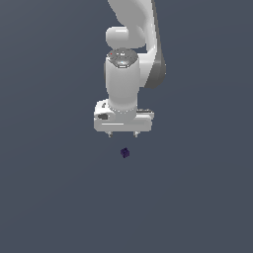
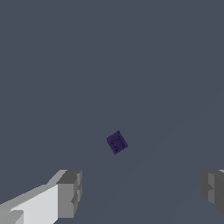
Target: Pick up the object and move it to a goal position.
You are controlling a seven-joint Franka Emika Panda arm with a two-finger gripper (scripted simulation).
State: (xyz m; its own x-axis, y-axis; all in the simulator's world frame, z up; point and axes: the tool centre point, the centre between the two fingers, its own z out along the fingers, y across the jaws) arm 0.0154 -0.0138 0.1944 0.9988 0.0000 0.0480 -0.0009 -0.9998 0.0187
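Observation:
The object [image 1: 125, 152] is a tiny dark purple-blue cube lying on the grey floor, just below the white arm's hand in the exterior view. In the wrist view the object [image 2: 117, 142] lies turned at an angle, a short way beyond the fingers. My gripper [image 1: 123, 134] hangs above it, pointing down, open, with nothing between its fingers. Only two small fingertips [image 1: 109, 134] show under the hand. The wrist view shows the two grey pads [image 2: 70, 194] far apart, and the gripper [image 2: 142, 190] does not touch the cube.
A plain grey surface [image 1: 49, 197] fills both views. The white arm [image 1: 129, 54] rises out of the top of the exterior view.

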